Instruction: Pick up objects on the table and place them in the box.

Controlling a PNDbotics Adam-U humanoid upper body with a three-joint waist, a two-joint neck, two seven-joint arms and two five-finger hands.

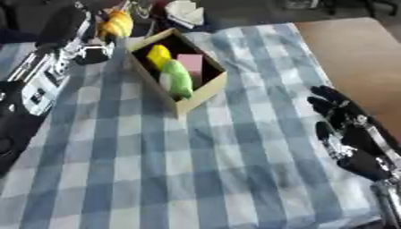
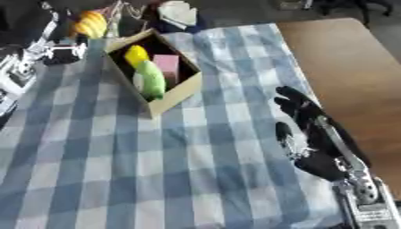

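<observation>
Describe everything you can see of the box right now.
The box is a shallow open-topped rectangular tray with tan, cardboard-looking walls and a dark inside. It sits flat on the blue and white checked cloth, turned at an angle, toward the table's far left. Inside lie a yellow item, a green item and a pink block, with something white beside the green one. Neither hand touches it; the right hand hovers open well to its right.
</observation>
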